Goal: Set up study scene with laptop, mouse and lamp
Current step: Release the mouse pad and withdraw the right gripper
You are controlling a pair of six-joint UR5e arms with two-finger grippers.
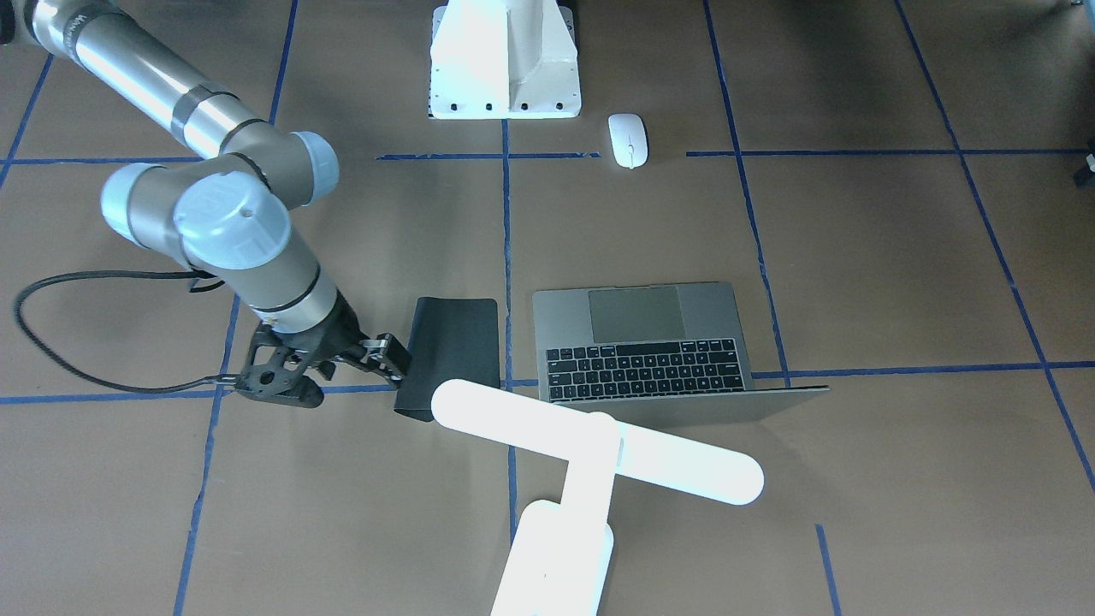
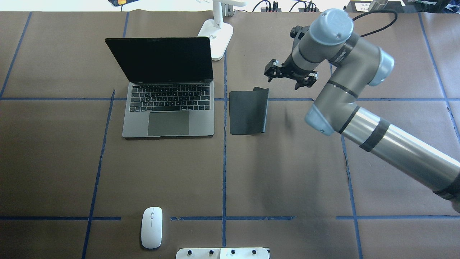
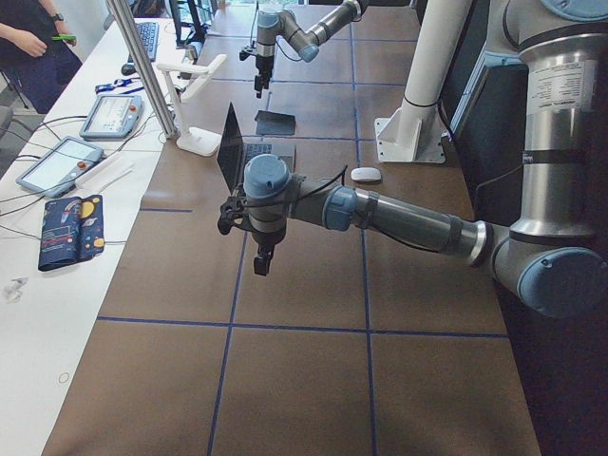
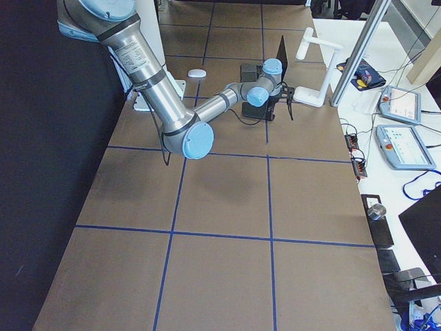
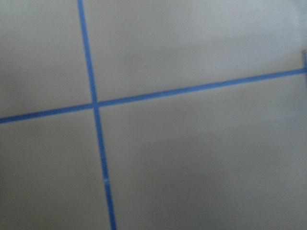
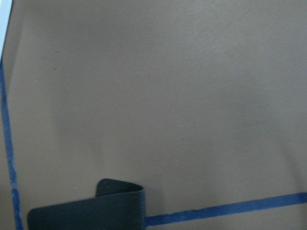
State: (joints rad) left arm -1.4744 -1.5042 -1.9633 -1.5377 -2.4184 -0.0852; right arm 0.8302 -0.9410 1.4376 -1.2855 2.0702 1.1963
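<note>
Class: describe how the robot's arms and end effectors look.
Silver-grey tubes, pale blue joint caps and dark bands on the right arm and left arm. Black right end effector and left end effector. A black cable runs to the right wrist.

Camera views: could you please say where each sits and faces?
Front-facing: across the table, facing robot; right arm.
Overhead: behind robot, looking down; right arm.
Left: table's left end; left arm, right arm.
Right: table's right end; right arm.
Left wrist: down on tape; no body.
Right wrist: down on mat; no body.
Overhead, front-facing share laptop, mouse, mat.
</note>
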